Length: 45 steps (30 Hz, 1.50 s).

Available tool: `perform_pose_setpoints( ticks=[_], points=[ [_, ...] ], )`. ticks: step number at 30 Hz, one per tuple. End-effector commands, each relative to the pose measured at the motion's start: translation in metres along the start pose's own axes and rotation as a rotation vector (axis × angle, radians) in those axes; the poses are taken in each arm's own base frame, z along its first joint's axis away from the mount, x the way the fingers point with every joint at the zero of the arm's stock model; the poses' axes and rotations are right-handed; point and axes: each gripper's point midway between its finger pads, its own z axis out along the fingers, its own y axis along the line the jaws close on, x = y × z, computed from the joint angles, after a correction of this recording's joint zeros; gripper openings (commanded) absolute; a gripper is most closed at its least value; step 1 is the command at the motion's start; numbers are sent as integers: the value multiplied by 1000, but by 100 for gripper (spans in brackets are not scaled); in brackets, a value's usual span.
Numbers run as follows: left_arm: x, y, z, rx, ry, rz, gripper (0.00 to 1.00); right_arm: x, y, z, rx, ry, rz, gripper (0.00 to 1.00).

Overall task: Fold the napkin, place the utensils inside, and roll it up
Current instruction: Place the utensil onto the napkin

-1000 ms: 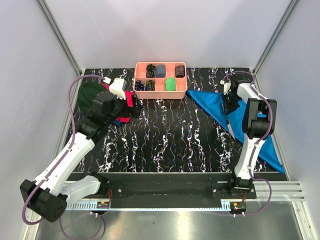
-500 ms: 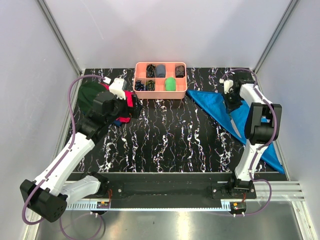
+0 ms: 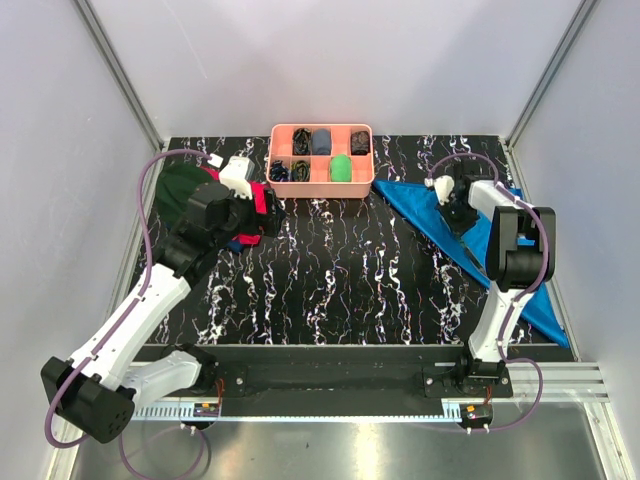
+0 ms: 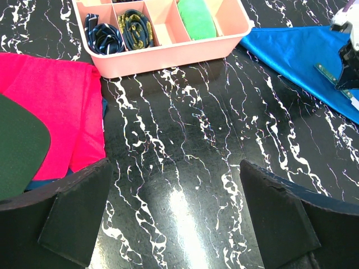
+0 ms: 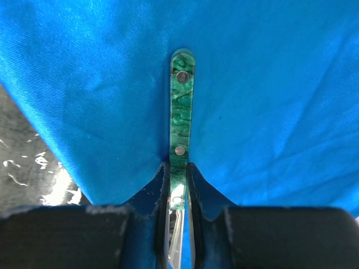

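Right wrist view: right gripper (image 5: 178, 174) fingers narrow, pinched on the green marbled handle of a utensil (image 5: 181, 112), handle pointing away from the camera. Utensil lies on the napkin (image 5: 269, 101), bright blue, smooth under it. Top view: napkin is a long triangle on the table's (image 3: 330, 290) right side, one tip just beside the pink tray (image 3: 322, 185), the other at the near right corner. Left wrist view: left gripper (image 4: 176, 207) fingers spread wide, holding nothing, over bare black marbled table. Red cloth (image 4: 50, 106) and dark green cap (image 4: 17, 140) to its left.
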Motion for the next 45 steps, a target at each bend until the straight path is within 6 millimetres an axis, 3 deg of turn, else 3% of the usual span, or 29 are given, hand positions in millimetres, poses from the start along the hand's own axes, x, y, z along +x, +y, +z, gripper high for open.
perform_pose_setpoints(
  ticks=[1, 11, 25, 32, 33, 45],
  points=[
    [-17, -5, 1, 19, -57, -11, 99, -17, -21, -20, 108, -77, -82, 0],
    [-16, -5, 2, 18, -53, -11, 99, -10, -20, -6, 148, -52, -166, 2],
    [-17, -5, 2, 20, -59, -12, 99, -3, -18, -6, 156, -40, -193, 8],
    [-17, -6, 2, 21, -58, -13, 99, -13, -21, -12, 172, -73, -115, 17],
    [-18, -5, 1, 20, -60, -14, 99, -20, -13, -14, 167, -84, -132, 18],
    [-15, -10, 2, 49, -47, -21, 99, -42, -18, -41, 190, -183, -79, 34]
  ],
)
